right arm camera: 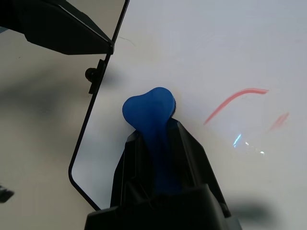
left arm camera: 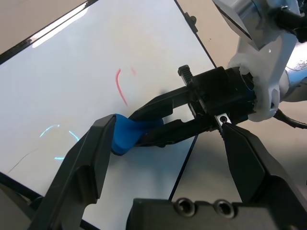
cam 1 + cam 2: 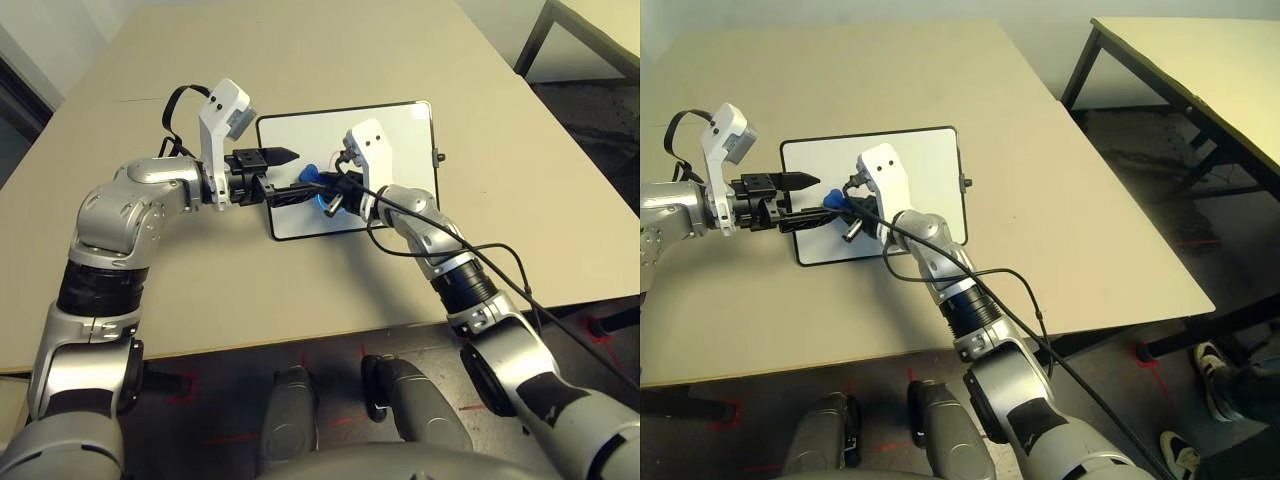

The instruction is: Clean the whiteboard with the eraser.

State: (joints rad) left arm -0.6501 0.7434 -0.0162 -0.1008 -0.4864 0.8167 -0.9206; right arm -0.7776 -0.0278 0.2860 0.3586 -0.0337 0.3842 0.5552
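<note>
Beige tabletop (image 3: pixel 330 60) is seen stretching away beneath both arms, with a second table (image 3: pixel 1200 60) standing well apart across a dark floor. Nearest the robot, the right gripper (image 1: pixel 156 143) is clamped tight on the eraser (image 1: pixel 148 108), whose blue end is squeezed out beyond the fingertips and is pressed on, or held just above, the whiteboard (image 3: pixel 400 130); contact cannot be told for certain. Red marks (image 1: pixel 235 98) are left on the board a little ahead and to one side of the eraser's tip, with a bluish glare close by them. Just across from the right gripper, the left gripper (image 3: pixel 282 172) is held spread wide with nothing between its fingers (image 2: pixel 88 167); its fingers are seen above the board's left edge beside the eraser, and the frame is not being steadied.

For the wipe to be done well, the eraser's flat face should be kept down on the surface with even pressure, and it should be swept across the red strokes rather than dabbed. The board is judged likely to slide on the smooth table, so it would best be braced at its edge by the left gripper while strokes are made. Collision between the two sets of fingers should be avoided, as they are very near each other.
</note>
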